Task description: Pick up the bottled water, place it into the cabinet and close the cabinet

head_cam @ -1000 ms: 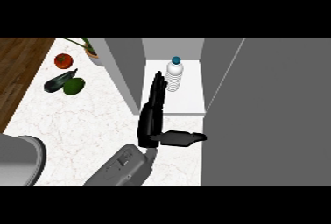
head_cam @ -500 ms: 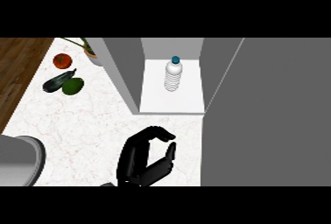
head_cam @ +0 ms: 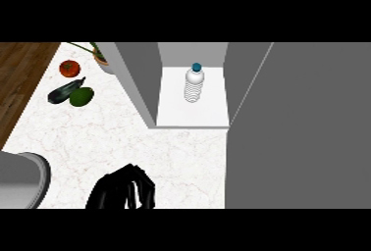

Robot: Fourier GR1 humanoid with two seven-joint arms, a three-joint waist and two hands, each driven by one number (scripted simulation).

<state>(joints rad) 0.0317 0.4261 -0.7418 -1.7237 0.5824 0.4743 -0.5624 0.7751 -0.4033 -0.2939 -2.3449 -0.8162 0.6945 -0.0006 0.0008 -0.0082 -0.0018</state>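
Note:
The bottled water (head_cam: 193, 84), clear with a blue cap, stands upright on the white shelf (head_cam: 190, 117) inside the open cabinet. Nothing touches it. The cabinet's grey door (head_cam: 304, 127) stands open and fills the right side of the view. My left hand (head_cam: 123, 189) is low on the counter at the bottom, left of centre, well in front of the cabinet. Its fingers are curled and hold nothing. My right hand does not show.
On the marble counter at the upper left lie a tomato (head_cam: 69, 67), a dark eggplant (head_cam: 64, 91) and a green fruit (head_cam: 82, 96), with a potted plant (head_cam: 101, 58) behind them. A grey rounded object (head_cam: 18, 181) sits at the lower left edge.
My left hand has let go of the bottle and drawn back from the cabinet toward the view's bottom edge, its fingers curling in. The bottle stays upright on the shelf.

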